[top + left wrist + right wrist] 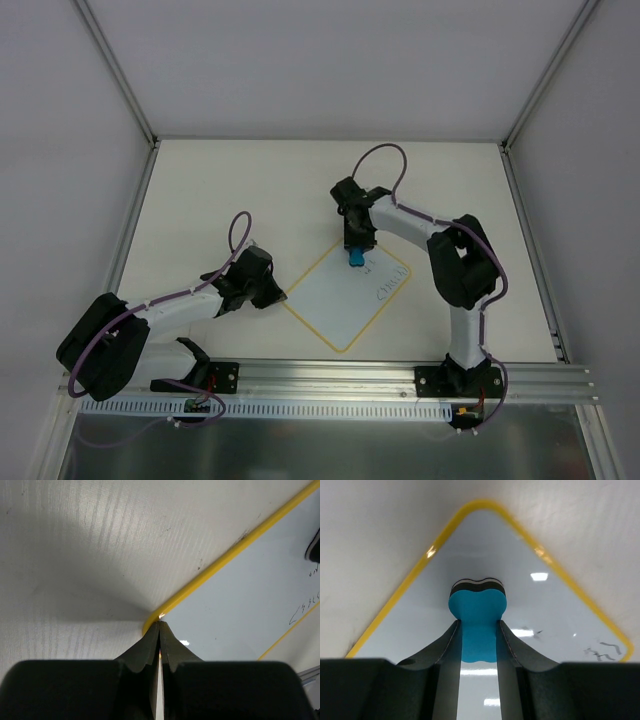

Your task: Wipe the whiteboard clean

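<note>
On your left, the left claw (159, 629) has its fingers pressed together with nothing between them. Their tips sit right at the left corner of the whiteboard (335, 300), against the yellow rim; you cannot tell from these views whether they bear down on it or only touch it. The whiteboard lies flat on the table (220, 190), about midway between the left and right edges and nearer the near edge than the far one, turned so its corners point at the table's edges. Just inside its far corner, the right claw (478, 625) pinches the blue eraser (477, 602), whose rounded end sticks out past the fingertips; whether it touches the surface is not clear. The dark writing (390, 286) runs along the whiteboard's right-hand side toward the right corner, and a smaller mark lies just beside the eraser. So you look to be in the wiping step, with the bulk of the writing yet to clear. Your next move probably calls for pressing the eraser flat and sweeping it toward the right corner, with the left claw steadying its corner so the whiteboard neither slides nor spins.
</note>
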`<state>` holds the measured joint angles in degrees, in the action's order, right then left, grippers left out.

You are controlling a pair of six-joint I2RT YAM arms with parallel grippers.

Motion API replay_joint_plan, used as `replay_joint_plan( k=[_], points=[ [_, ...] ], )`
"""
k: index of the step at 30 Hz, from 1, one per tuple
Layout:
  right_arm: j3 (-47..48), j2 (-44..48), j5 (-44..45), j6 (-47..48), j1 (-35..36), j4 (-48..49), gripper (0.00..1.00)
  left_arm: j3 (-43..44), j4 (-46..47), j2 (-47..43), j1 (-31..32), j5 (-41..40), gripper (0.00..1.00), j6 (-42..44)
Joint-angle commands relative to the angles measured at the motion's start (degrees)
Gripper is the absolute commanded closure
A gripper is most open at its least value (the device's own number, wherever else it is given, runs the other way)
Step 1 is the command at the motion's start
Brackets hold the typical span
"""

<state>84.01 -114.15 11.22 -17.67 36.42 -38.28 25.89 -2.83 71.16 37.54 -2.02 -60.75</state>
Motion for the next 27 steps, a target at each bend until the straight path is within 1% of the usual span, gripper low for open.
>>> replay_joint_plan(
  k=[1, 3, 7, 10, 11, 13, 16, 18, 22, 25, 27],
  points=[
    [-2.0, -1.6, -3.0, -0.3, 6.6, -2.7, 1.0, -0.6, -5.8, 1.8, 0.3, -2.3, 1.0, 0.6],
    [-2.7, -1.5, -3.6, -0.4, 8.9, -2.4, 1.0, -0.6, -5.8, 1.9, 0.3, -2.3, 1.0, 0.6],
    [-6.3, 0.1, -0.7, -0.8, 8.3, -2.0, 0.99, -1.0, -5.8, 1.2, 0.3, -2.5, 1.0, 0.4],
    [-11.6, 3.1, -0.5, -0.2, 4.1, -0.1, 1.0, -1.5, -5.7, 0.5, 0.3, -2.5, 1.0, 0.3],
    [-13.2, 4.0, -0.4, 0.2, 1.3, 0.3, 1.0, -1.5, -5.7, 0.4, 0.3, -2.5, 1.0, 0.3],
    [-17.3, 6.0, 0.1, 0.7, -1.6, 1.8, 1.0, -1.6, -5.8, 0.1, 0.3, -2.6, 1.0, 0.2],
    [-20.4, 9.4, 1.0, 1.8, -6.6, 2.4, 1.0, -1.8, -5.8, 0.0, 0.3, -2.6, 1.0, 0.2],
    [-22.7, 11.8, -1.1, 2.0, -8.9, 4.4, 1.0, -1.9, -5.8, -0.1, 0.3, -2.5, 1.0, 0.2],
    [-22.7, 13.2, 1.9, 0.7, -9.5, 2.9, 1.0, -2.2, -5.9, -0.8, 0.3, -2.5, 1.0, 0.0],
    [-23.5, 13.5, 0.0, -0.2, -9.4, 3.1, 1.0, -2.5, -5.8, -1.5, 0.3, -2.7, 1.0, -0.2],
    [-24.2, 13.9, -1.0, -0.6, -7.6, 4.3, 1.0, -2.5, -5.9, -1.5, 0.3, -2.8, 1.0, -0.2]
  ],
)
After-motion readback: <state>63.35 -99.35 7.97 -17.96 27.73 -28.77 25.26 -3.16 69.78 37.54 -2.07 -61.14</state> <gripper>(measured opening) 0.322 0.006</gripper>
